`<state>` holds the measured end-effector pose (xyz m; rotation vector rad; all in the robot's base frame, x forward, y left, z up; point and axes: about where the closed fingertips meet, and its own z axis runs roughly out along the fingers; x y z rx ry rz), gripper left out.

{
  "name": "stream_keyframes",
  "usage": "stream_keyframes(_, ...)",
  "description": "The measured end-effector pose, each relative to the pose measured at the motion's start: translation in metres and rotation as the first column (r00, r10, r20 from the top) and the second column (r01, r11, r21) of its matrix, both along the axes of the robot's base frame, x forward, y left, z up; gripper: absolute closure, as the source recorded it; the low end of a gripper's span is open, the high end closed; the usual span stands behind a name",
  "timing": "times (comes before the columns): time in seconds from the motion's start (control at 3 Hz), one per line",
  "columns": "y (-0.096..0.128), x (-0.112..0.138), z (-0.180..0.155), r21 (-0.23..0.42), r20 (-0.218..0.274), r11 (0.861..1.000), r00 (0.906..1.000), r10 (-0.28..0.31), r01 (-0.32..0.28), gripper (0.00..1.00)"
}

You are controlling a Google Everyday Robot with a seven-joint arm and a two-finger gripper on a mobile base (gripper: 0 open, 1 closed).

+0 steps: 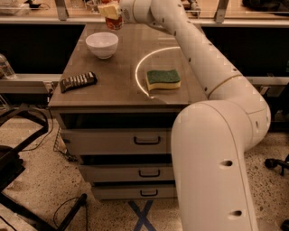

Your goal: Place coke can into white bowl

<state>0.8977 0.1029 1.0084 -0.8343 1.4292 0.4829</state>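
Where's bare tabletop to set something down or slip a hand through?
Widest bare patch: centre of the table, bordered by white bowl, remote and sponge. Also the front strip between remote and sponge. Crowded: the far edge, where the gripper holds the coke can raised near the white bowl's far side, and the right side under the arm.

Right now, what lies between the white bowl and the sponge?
Camera view: bare tabletop with a bright light arc. The gripper holds the coke can up behind the white bowl.
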Motion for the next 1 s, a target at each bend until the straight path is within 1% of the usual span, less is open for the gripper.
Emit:
stream_keyframes(0.33, 0.014, -0.013, 0.002, 0.003, 0.01, 0.998, 0.9981, 0.06, -0.06, 1.0)
stream_keyframes(0.67, 0.024, -0.023, 0.008, 0.005, 0.018, 0.994, 0.9936, 0.112, -0.112, 1.0)
stream_keyframes(1.0, 0.041, -0.036, 0.006, 0.007, -0.017, 0.982, 0.9823, 0.186, -0.186, 1.0)
